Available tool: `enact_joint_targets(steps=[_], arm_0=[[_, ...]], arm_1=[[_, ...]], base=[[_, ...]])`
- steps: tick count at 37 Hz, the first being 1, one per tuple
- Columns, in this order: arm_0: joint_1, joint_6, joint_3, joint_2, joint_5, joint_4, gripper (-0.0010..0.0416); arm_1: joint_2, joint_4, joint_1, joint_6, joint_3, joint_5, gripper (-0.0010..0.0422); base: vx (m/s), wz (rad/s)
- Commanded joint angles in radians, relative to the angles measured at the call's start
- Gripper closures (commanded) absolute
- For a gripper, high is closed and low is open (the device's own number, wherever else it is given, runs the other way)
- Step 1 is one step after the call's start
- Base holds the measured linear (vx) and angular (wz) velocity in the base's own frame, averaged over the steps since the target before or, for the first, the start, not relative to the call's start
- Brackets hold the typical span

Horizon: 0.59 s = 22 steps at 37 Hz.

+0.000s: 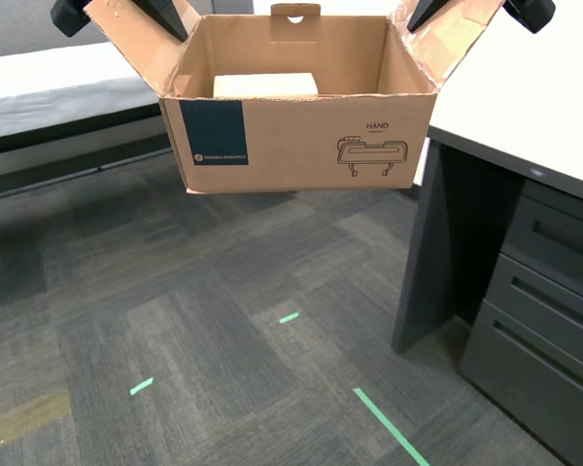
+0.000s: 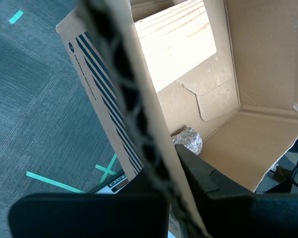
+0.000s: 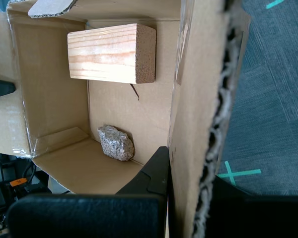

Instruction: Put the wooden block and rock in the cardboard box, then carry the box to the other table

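Hanging above the carpet in the exterior view, the cardboard box is held aloft by its side flaps. The first pincer is clamped on one flap, the second pincer on the opposite one. Inside lie the wooden block and the rock (loading looks finished). Delivery to the other tabletop is judged outstanding.

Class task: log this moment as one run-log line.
cardboard box: lifted over floor | wooden block, rock: inside | first gripper, second gripper: clamping side flaps
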<state>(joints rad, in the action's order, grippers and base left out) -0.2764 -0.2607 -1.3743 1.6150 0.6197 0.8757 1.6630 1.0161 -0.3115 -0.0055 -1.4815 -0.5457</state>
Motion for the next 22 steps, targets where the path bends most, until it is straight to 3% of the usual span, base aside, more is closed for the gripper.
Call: enact_joint_targets(steps=[1,12,22], arm_0=[[-0.001,-0.002,-0.001,0.0,0.007,-0.002,0.0407],[-0.002,0.003,-0.001,-0.002,0.008,0.005,0.0406],[-0.003,0.009,-0.001,-0.002,0.007,0.019,0.0407]], arm_1=[[-0.001,0.0,-0.003,-0.009,0.003,-0.016,0.0413],[-0.001,0.0,-0.004,-0.038,0.011,-0.016,0.0413],[-0.001,-0.001,-0.006,-0.032,0.011,-0.016,0.0413]], base=[[0.103,0.05],[0.127,0.06],[0.159,0.045]])
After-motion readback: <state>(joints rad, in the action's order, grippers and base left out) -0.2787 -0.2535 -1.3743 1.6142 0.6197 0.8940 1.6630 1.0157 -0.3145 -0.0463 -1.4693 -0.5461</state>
